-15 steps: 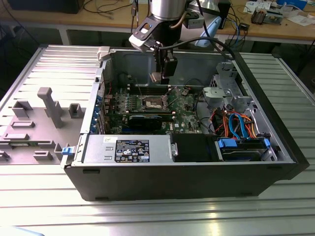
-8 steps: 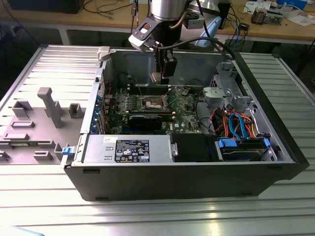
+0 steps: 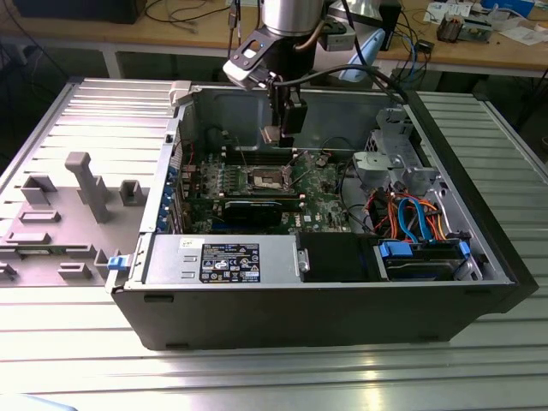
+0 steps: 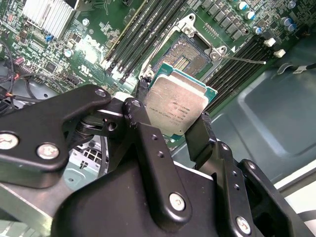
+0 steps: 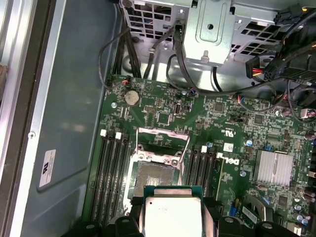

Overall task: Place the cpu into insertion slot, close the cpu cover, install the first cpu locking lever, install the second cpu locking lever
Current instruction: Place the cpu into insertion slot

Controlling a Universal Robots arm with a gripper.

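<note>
I am looking into the open black computer case (image 3: 479, 223), which is lying on a ribbed metal table (image 3: 77, 360). The gripper (image 3: 282, 133) is hanging inside the case, above the green motherboard (image 3: 321, 184). In the second wrist view, its matte black fingers (image 4: 200, 136) are pressing on two opposite edges of the cpu (image 4: 175, 106), so the tool is clamping the chip. The cpu is a flat square with a dull silver-grey metal top and a thin green border. It is being held in the air, apart from the board.

In the first wrist view, the insertion slot (image 5: 153, 175) is showing just past the chip. It is a square socket with a dark rim and a fine, grainy field of contacts, which is lying uncovered. The cpu cover (image 5: 162, 140), a thin shiny metal frame with a window, is standing swung up at the socket edge away from the chip. A thin wire lever (image 4: 242, 59) is sticking out beside the socket. Long, narrow black memory slots (image 5: 111, 173) are running along both sides of it, and a ribbed silver heat sink (image 5: 273, 168) is sitting further off on the board. In the exterior view, a grey power-supply box (image 3: 223, 257) is lying against the near wall, toward the exterior view's left.
</note>
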